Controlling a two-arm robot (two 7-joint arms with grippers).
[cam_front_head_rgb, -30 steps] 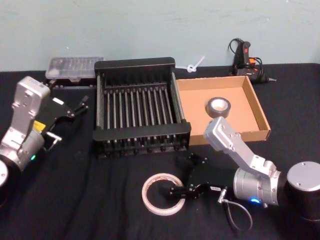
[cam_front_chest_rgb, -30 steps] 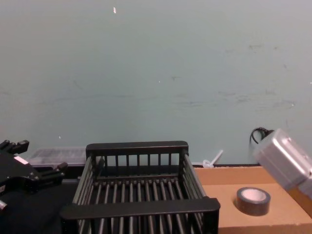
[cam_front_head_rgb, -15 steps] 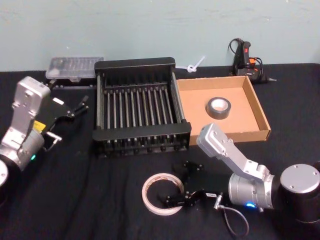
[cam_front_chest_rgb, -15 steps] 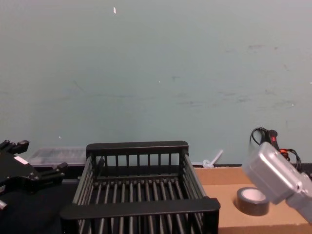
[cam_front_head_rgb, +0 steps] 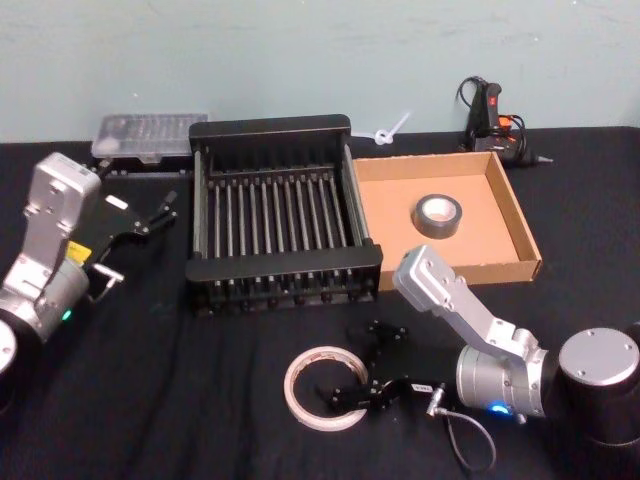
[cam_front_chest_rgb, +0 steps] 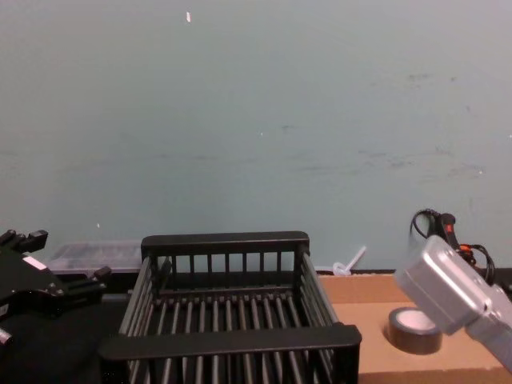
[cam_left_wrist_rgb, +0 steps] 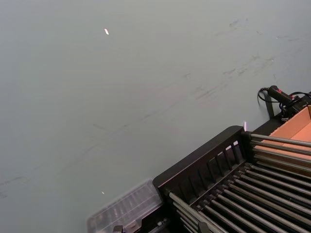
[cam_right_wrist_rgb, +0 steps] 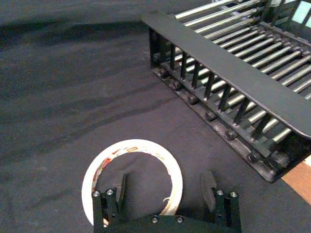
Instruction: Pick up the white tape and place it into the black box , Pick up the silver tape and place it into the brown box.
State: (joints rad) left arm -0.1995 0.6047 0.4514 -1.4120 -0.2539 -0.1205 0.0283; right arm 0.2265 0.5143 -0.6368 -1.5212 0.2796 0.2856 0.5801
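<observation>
Black cloth | white tape (cam_right_wrist_rgb: 132, 174) rim between open right pincer (cam_right_wrist_rgb: 164, 190) fingers

A pale blue-green wall (cam_front_chest_rgb: 264, 120) stands behind the work, matte and evenly lit, marked with faint scuffs and streaks and one small white chip (cam_front_chest_rgb: 188, 16) high up. The tabletop (cam_front_head_rgb: 160, 390) is covered with a black cloth that lies in soft wrinkles and runs back to meet the wall. Along that back edge rest a clear plastic case (cam_front_head_rgb: 148, 135) on the left, a small white plastic piece (cam_front_head_rgb: 390, 130) near the middle, and a black tool with a cord (cam_front_head_rgb: 490, 120) on the right. The light is soft and casts only weak shadows on the cloth.
</observation>
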